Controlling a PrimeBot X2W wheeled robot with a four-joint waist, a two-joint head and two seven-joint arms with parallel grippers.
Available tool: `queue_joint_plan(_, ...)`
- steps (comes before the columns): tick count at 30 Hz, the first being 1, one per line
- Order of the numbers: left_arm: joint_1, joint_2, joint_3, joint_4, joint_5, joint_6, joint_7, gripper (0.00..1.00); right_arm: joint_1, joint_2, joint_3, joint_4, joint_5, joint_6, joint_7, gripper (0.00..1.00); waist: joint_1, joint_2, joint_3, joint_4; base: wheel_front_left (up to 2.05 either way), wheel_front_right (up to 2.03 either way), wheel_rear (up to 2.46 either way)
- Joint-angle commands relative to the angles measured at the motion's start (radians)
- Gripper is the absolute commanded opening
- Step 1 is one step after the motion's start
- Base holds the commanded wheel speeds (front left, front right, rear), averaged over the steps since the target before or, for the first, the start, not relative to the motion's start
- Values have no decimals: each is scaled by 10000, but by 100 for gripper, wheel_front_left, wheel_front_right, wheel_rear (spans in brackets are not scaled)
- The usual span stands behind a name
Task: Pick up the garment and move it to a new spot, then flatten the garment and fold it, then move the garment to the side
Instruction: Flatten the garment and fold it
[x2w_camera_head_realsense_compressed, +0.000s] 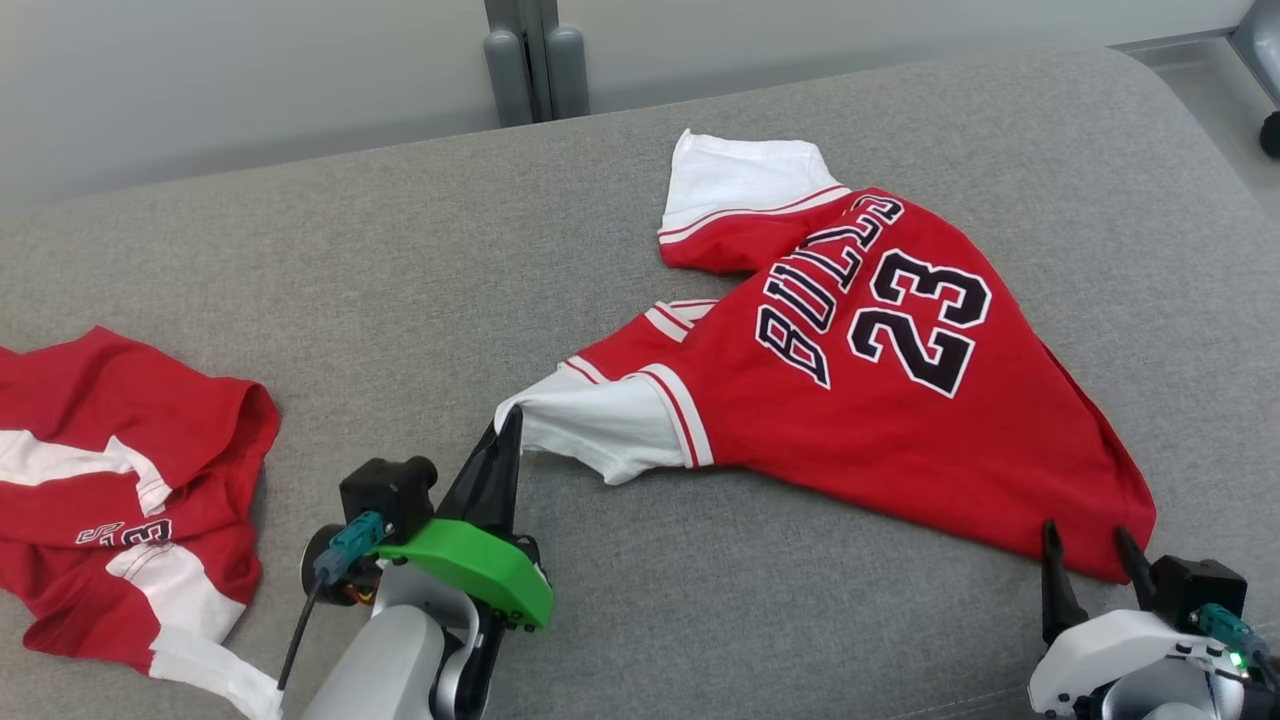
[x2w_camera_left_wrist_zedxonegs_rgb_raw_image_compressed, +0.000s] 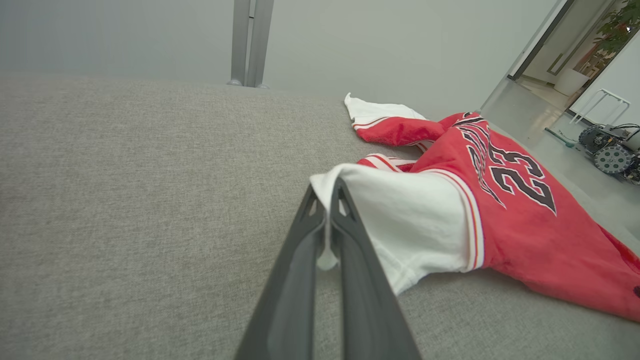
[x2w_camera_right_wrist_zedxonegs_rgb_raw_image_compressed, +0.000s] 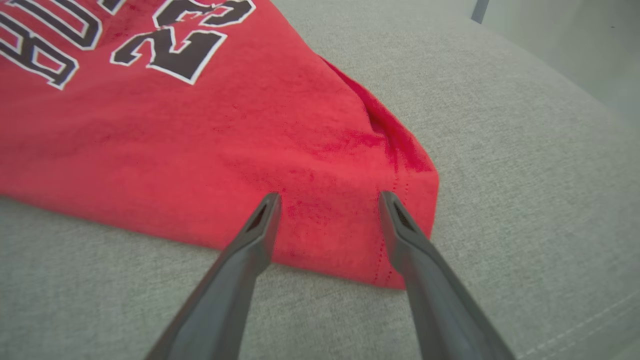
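1. In the lower left of the head view, the left gripper (x2w_camera_head_realsense_compressed: 512, 420) was clamped shut on the tip of the near white sleeve (x2w_camera_head_realsense_compressed: 590, 425). The left wrist view gave the detail: a thin sliver of white cloth pinched between the two dark fingers (x2w_camera_left_wrist_zedxonegs_rgb_raw_image_compressed: 300, 260).
2. In the lower right of the head view, the right gripper (x2w_camera_head_realsense_compressed: 1085, 530) stood wide open and held nothing. The right wrist view placed its fingertips over the red hem corner (x2w_camera_right_wrist_zedxonegs_rgb_raw_image_compressed: 400, 240), one to each side; whether they touched the cloth could not be told.
3. The jersey (x2w_camera_head_realsense_compressed: 850, 420), red with "BULLS 23" in black, lay crumpled right of centre on the grey cushion (x2w_camera_head_realsense_compressed: 350, 280), its lettering upside down in the head view.
4. At the left edge of the head view lay a second red-and-white garment (x2w_camera_head_realsense_compressed: 120, 480), well apart from the jersey.
5. Farther off, the far white sleeve (x2w_camera_head_realsense_compressed: 740, 170) pointed toward the top of the frame, and a grey post (x2w_camera_head_realsense_compressed: 530, 60) rose behind the cushion.
6. The left wrist view added a doorway and a wheeled device (x2w_camera_left_wrist_zedxonegs_rgb_raw_image_compressed: 610, 150) at its right edge.
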Motion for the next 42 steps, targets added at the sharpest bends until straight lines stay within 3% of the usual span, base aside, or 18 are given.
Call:
queue_joint_plan(1, 254, 30, 162, -109, 158, -19, -27, 0, -123, 21, -32, 332, 299, -13, 56, 100, 0, 0, 1, 39, 0, 0, 0)
queue_joint_plan(5, 529, -58, 561, -362, 454, -146, -30, 0, -332, 8, -132, 1423, 904, -14, 26, 100, 0, 0, -21, 61, 0, 0, 0)
queue_joint_plan(12, 684, -180, 879, -400, 790, -321, -32, 0, -641, 8, -551, 2550, 810, -18, -6, 100, 0, 0, -39, 54, 0, 0, 0)
queue_joint_plan(20, 750, -263, 1075, -350, 1007, -422, -33, 0, -929, 3, -1253, 3244, 390, -27, -48, 100, 0, 0, -102, -3, 0, 0, 0)
queue_joint_plan(26, 772, -294, 1112, -312, 1052, -485, -34, 0, -1257, 40, -759, 3454, 560, -14, -76, 100, 0, 0, -155, -18, 0, 0, 0)
queue_joint_plan(27, 766, -296, 1113, -305, 1049, -495, -34, 0, -1306, 43, -590, 3488, 682, -3, -76, 78, 0, 0, -161, -8, 0, 0, 0)
queue_joint_plan(28, 764, -299, 1124, -302, 1051, -496, -34, 0, -1358, 66, -341, 3509, 865, 8, -78, 34, 0, 0, -170, 5, 0, 0, 0)
queue_joint_plan(29, 766, -301, 1144, -308, 1051, -499, -34, 0, -1392, 92, -139, 3505, 1048, 11, -79, 13, 0, 0, -180, 16, 0, 0, 0)
queue_joint_plan(30, 779, -303, 1171, -310, 1047, -496, -34, 0, -1398, 106, 123, 3447, 1231, 16, -83, 0, 0, 0, -194, 27, 0, 0, 0)
queue_joint_plan(35, 785, -299, 1387, -359, 928, -483, -34, 0, -1331, 31, 1209, 2689, 2255, 6, -97, 0, 0, 0, -279, 81, 0, 0, 0)
queue_joint_plan(42, 325, -298, 2060, -657, 151, -617, -34, 0, -1317, -139, 2951, 198, 3615, -6, 3, 0, 0, 0, -476, 62, 0, 0, 0)
